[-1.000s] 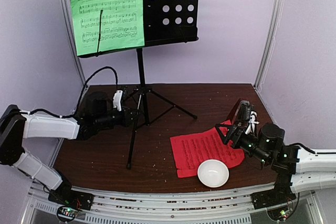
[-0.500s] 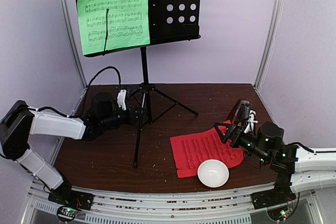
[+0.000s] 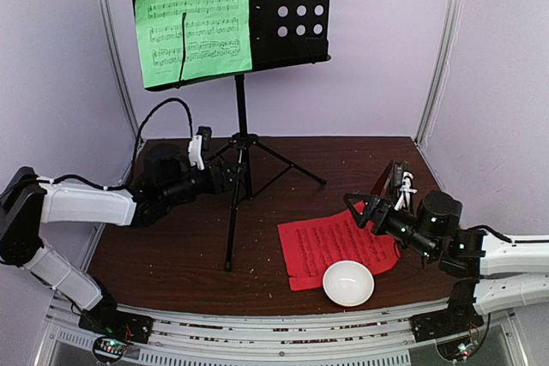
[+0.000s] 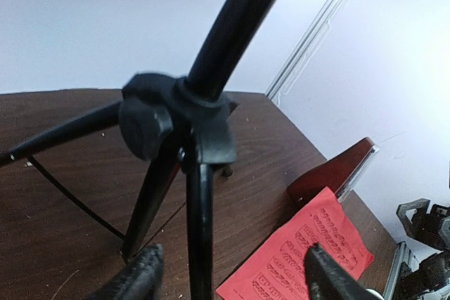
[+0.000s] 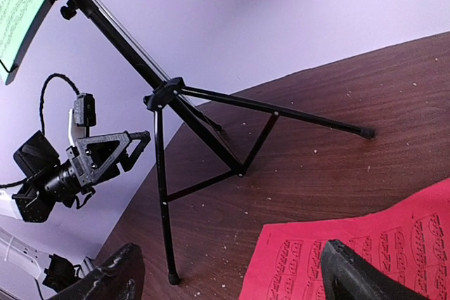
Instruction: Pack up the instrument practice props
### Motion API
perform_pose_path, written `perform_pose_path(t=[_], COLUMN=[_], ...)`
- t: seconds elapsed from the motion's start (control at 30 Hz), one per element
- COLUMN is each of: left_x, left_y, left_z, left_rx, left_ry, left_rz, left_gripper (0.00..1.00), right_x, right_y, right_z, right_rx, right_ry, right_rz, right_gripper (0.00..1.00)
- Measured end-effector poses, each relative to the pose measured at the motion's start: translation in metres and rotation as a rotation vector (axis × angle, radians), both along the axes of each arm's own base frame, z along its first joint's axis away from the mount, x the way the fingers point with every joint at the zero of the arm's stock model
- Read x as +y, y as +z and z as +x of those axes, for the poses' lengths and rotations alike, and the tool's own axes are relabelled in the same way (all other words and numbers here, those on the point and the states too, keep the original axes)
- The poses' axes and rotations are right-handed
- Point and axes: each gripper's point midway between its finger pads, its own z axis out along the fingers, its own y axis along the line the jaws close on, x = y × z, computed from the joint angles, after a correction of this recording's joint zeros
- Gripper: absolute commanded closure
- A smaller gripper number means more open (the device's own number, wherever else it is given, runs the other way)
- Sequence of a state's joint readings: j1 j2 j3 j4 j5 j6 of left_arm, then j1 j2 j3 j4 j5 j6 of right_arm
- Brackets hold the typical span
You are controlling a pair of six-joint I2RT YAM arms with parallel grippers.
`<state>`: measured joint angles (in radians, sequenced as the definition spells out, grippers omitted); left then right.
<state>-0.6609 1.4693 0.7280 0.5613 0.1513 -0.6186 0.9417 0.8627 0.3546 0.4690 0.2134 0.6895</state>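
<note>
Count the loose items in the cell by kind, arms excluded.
Music stand: 1
Music sheets: 2 (green sheet, red sheet)
Metronome: 1
Bowl: 1
Total: 5

A leg of the music stand [image 4: 200, 230] stands between my left fingers [image 4: 140, 279], clear of both. The bench [image 3: 171, 246] is open left of the tripod. On the right, the white bowl [image 3: 348, 283], red sheet [image 3: 330, 242] and metronome [image 3: 390, 179] crowd the floor space.
</note>
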Motion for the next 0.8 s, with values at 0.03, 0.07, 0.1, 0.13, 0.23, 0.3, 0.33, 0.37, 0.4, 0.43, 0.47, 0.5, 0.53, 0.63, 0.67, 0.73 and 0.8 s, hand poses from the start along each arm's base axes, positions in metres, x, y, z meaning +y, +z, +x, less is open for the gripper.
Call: perform_pose_path(t=[0.03,0.07,0.1,0.13,0.23,0.3,0.33,0.37,0.4,0.43,0.47,0.5,0.53,0.63,0.67,0.73,0.8], left_x=[0.005,0.011,0.017,0.026,0.06,0.09,0.104,0.118,0.127,0.136,0.145,0.151,0.154,0.156,0.153,0.148,0.143], left_y=[0.01,0.019,0.027,0.035,0.046,0.052,0.055,0.059,0.064,0.07,0.078,0.085,0.091,0.113,0.121,0.138,0.156], left_z=[-0.002,-0.005,-0.007,-0.009,-0.013,-0.016,-0.018,-0.021,-0.024,-0.028,-0.034,-0.04,-0.045,-0.065,-0.072,-0.084,-0.096], left_rx=[-0.019,-0.039,-0.057,-0.072,-0.092,-0.101,-0.105,-0.111,-0.117,-0.127,-0.141,-0.156,-0.166,-0.193,-0.202,-0.224,-0.251], left_ry=[0.012,0.024,0.034,0.047,0.105,0.16,0.183,0.205,0.217,0.224,0.227,0.223,0.216,0.151,0.119,0.066,0.01], left_rz=[-0.009,-0.019,-0.026,-0.034,-0.044,-0.047,-0.048,-0.049,-0.052,-0.056,-0.062,-0.068,-0.071,-0.074,-0.076,-0.083,-0.092], left_gripper=[0.22,0.21,0.2,0.2,0.17,0.15,0.16,0.15,0.16,0.16,0.16,0.16,0.17,0.21,0.23,0.24,0.25], right_x=[0.003,0.008,0.013,0.019,0.041,0.061,0.072,0.083,0.094,0.103,0.115,0.126,0.137,0.165,0.173,0.185,0.196], right_y=[0.005,0.012,0.019,0.028,0.055,0.077,0.089,0.101,0.112,0.121,0.131,0.143,0.155,0.181,0.188,0.2,0.215], right_z=[0.001,0.003,0.005,0.008,0.015,0.02,0.022,0.023,0.023,0.023,0.022,0.022,0.023,0.023,0.023,0.026,0.031], right_rx=[-0.006,-0.012,-0.018,-0.026,-0.047,-0.068,-0.08,-0.095,-0.109,-0.119,-0.13,-0.142,-0.154,-0.18,-0.185,-0.196,-0.207], right_ry=[0.007,0.014,0.024,0.034,0.076,0.117,0.141,0.166,0.193,0.215,0.245,0.273,0.299,0.362,0.376,0.396,0.409], right_rz=[-0.001,0.0,0.001,0.003,0.009,0.017,0.023,0.031,0.038,0.045,0.053,0.064,0.074,0.1,0.109,0.121,0.133], right_gripper=[0.11,0.11,0.12,0.12,0.12,0.13,0.13,0.14,0.14,0.15,0.16,0.16,0.17,0.19,0.21,0.23,0.25])
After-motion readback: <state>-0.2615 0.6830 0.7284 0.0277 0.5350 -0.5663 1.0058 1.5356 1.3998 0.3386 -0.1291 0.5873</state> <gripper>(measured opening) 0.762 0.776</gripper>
